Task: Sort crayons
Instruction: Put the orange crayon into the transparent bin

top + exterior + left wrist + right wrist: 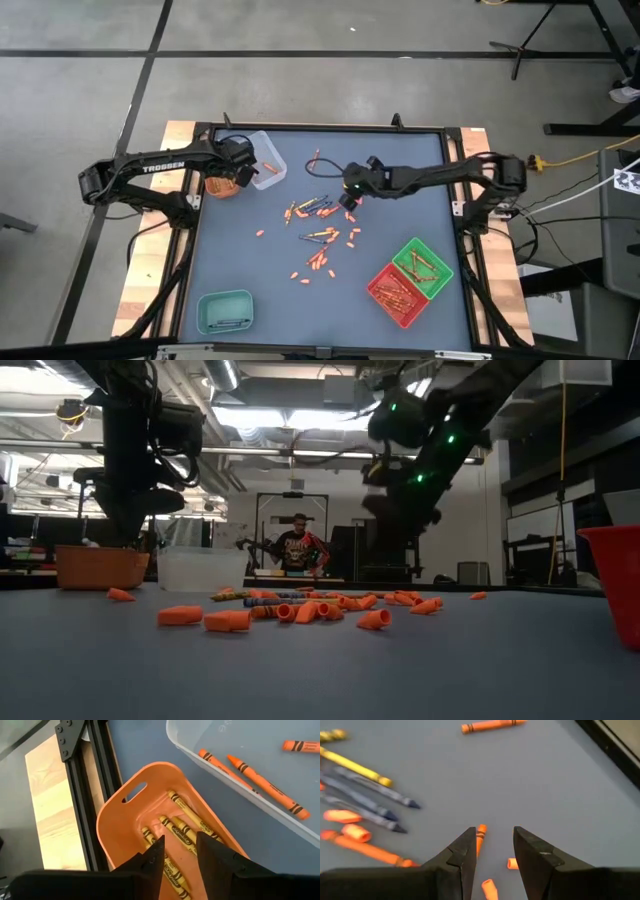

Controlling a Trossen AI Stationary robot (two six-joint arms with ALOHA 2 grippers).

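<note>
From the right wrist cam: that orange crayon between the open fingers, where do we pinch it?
Mid-shaft, from straight above. The orange crayon lies flat on the mat, its length running along the gap of the right gripper, so the open fingers would likely close across its thin width. Loose orange stubs lie close; stay clear of them.

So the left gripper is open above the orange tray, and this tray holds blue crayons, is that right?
Not quite. The left gripper is open above the orange tray, but the crayons lying in it are yellow, not blue. The left wrist view shows this clearly: several yellow crayons lie side by side on the tray's floor.
</note>
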